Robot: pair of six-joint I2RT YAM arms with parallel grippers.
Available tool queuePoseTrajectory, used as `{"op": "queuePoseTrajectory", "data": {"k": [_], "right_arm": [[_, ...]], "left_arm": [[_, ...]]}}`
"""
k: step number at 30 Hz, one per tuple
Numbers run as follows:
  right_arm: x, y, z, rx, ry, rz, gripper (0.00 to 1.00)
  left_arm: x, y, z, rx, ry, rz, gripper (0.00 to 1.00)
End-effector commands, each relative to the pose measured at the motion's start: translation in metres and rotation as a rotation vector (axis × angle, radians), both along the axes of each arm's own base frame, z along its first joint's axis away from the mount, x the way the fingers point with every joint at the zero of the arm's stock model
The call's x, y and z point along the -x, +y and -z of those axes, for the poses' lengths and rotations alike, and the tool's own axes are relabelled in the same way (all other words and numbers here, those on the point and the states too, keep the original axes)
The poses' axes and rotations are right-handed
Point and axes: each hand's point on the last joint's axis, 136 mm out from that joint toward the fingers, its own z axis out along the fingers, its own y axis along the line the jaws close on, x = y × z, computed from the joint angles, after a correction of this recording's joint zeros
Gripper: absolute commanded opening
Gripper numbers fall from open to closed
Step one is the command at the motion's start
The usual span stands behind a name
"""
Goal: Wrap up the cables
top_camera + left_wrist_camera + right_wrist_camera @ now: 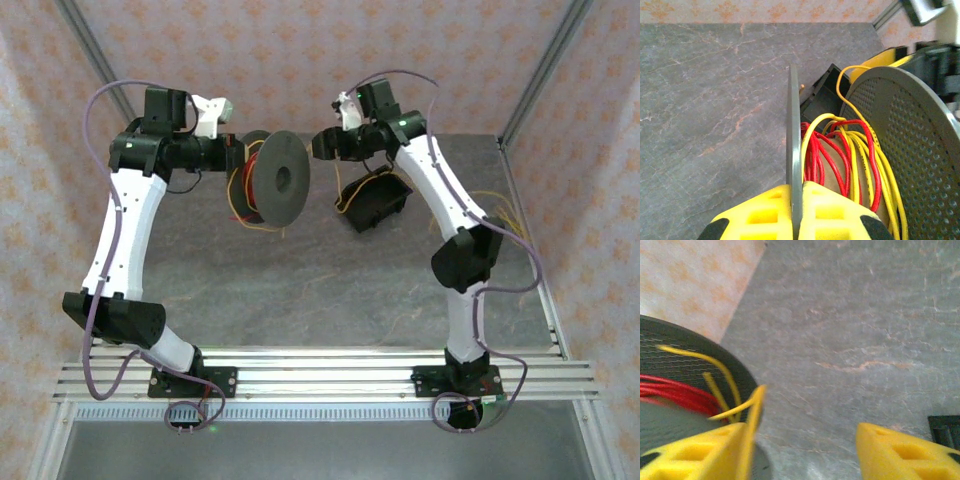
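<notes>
Two-arm view of cable winding. My left fingers (760, 212) are pressed together on the thin edge of one flange (794, 125) of a grey spool (280, 178), pinching that disc between the two yellow pads. The cables (840, 150), yellow and red strands, lie just beyond those pads, wound loosely round the core between the pinched flange and the perforated flange (905, 140); one yellow strand loops up over the rim of the perforated flange. From above, slack yellow and red loops (243, 195) hang at the spool's left side, next to my left wrist.

My right fingers (900, 452) are spread wide with bare desk (850, 330) between them, and nothing is pinched. A yellow strand (752, 410) runs along the inner edge of the finger nearer the spool; I cannot tell whether it touches. More yellow and red turns (680, 392) sit against the dark flange at the left of that view.

My left arm (120, 230) rises from the near edge, elbow out to the left, wrist turned inward to carry the spool above the desk. My right arm (440, 190) mirrors it, elbow out to the right, wrist level with the spool's open face. A black box (375, 203) stands on the desk below my right wrist
</notes>
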Motion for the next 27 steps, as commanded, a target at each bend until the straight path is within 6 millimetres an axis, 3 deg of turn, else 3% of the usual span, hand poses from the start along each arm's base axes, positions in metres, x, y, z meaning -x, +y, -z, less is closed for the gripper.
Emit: {"op": "queuePoseTrajectory", "data": {"k": [1, 3, 4, 7, 10, 13, 19, 25, 27], "right_arm": [[0.026, -0.004, -0.066, -0.11, -0.128, -0.045, 0.69], [0.038, -0.005, -0.082, -0.152, -0.165, -0.068, 0.76], [0.043, -0.006, -0.089, -0.165, -0.186, -0.076, 0.86], [0.058, -0.014, -0.099, -0.174, -0.229, -0.087, 1.0], [0.072, -0.021, -0.099, -0.162, -0.264, -0.103, 0.99], [0.085, -0.029, -0.081, -0.103, -0.309, -0.147, 0.95], [0.11, -0.053, -0.034, 0.085, -0.584, -0.253, 0.92], [0.097, -0.083, 0.014, 0.389, -0.685, -0.275, 0.8], [0.093, -0.084, 0.017, 0.458, -0.79, -0.28, 0.81]], "left_arm": [[0.015, 0.001, -0.049, 0.04, -0.122, -0.006, 0.0], [0.016, 0.002, -0.048, 0.036, -0.12, -0.007, 0.0], [0.016, 0.002, -0.048, 0.034, -0.118, -0.013, 0.0], [0.017, 0.003, -0.051, 0.038, -0.119, -0.021, 0.0], [0.02, 0.004, -0.056, 0.038, -0.119, -0.026, 0.0], [0.023, 0.005, -0.061, 0.037, -0.113, -0.034, 0.0], [0.029, 0.006, -0.071, 0.053, -0.086, -0.051, 0.0], [0.03, 0.012, -0.075, 0.08, -0.081, -0.099, 0.0], [0.032, 0.013, -0.077, 0.084, -0.085, -0.103, 0.0]]}}
